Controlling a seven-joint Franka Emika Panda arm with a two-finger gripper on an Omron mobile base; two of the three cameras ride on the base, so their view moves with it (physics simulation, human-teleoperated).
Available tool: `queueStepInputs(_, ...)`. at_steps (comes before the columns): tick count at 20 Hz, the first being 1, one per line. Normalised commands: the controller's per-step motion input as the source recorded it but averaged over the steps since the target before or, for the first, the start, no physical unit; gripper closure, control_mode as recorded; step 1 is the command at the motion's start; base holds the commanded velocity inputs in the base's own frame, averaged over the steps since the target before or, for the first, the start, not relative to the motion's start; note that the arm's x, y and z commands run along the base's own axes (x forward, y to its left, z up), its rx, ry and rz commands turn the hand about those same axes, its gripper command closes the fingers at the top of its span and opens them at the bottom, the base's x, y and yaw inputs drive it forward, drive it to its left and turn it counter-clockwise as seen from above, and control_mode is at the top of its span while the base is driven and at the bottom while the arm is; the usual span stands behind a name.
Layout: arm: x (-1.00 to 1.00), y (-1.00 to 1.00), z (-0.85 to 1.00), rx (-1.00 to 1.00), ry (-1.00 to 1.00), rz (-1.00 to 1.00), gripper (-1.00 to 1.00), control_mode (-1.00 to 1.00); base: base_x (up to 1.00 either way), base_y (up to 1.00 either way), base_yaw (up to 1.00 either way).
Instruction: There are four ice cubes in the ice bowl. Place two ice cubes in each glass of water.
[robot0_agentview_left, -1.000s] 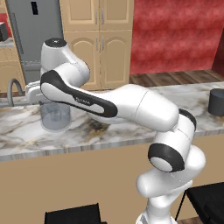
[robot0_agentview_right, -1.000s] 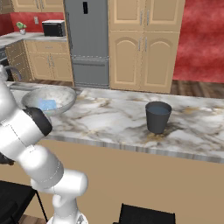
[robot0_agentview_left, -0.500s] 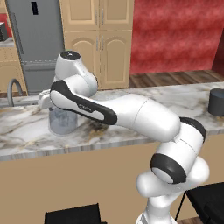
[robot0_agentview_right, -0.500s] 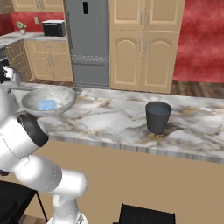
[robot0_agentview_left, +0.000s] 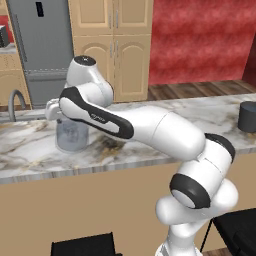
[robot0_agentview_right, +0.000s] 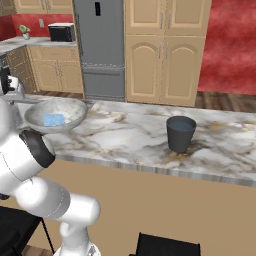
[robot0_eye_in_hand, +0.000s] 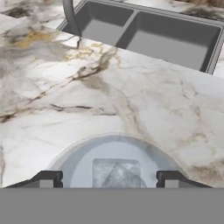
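Note:
In the hand view my gripper hangs open right above the translucent grey-blue glass of water, one dark fingertip on each side. An ice cube lies inside that glass, between the fingertips and touching neither. From the left base view the same glass stands on the counter under my hand, with my arm reaching over it. The ice bowl sits at the counter's left end and holds pale blue ice. The dark charcoal glass of water stands apart to the right.
A double sink with a curved tap is set into the marble counter just beyond the translucent glass. The counter's front edge runs close below the dark glass. A fridge and wooden cabinets stand behind.
My arm's upper joint has swung right and dropped lower, while the hand has stayed over the translucent glass. The jaws have stayed open.

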Motion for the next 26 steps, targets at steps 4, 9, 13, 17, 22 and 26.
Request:
queueStepInputs(4, 0.12, 0.0, -0.07, 0.0, 0.0, -0.02, 1.0, -1.0, 0.0, 0.0, 0.0)
queueStepInputs(9, 0.16, 0.0, -0.11, 0.01, 0.0, -0.02, 1.0, -1.0, 0.0, 0.0, 0.0)
queueStepInputs(13, 0.02, 0.0, 0.07, 0.05, -0.03, -0.03, 1.0, -1.0, 0.0, 0.0, 0.0)
queueStepInputs(17, -0.54, -0.03, 0.86, 0.13, -0.19, -0.01, 1.0, -1.0, 0.0, 0.0, 0.0)
queueStepInputs(22, -0.71, -0.23, 0.85, 0.08, -0.12, -0.01, 1.0, -1.0, 0.0, 0.0, 0.0)
queueStepInputs(26, -0.84, -0.83, 0.23, 0.0, 0.03, -0.05, 1.0, -1.0, 0.0, 0.0, 0.0)
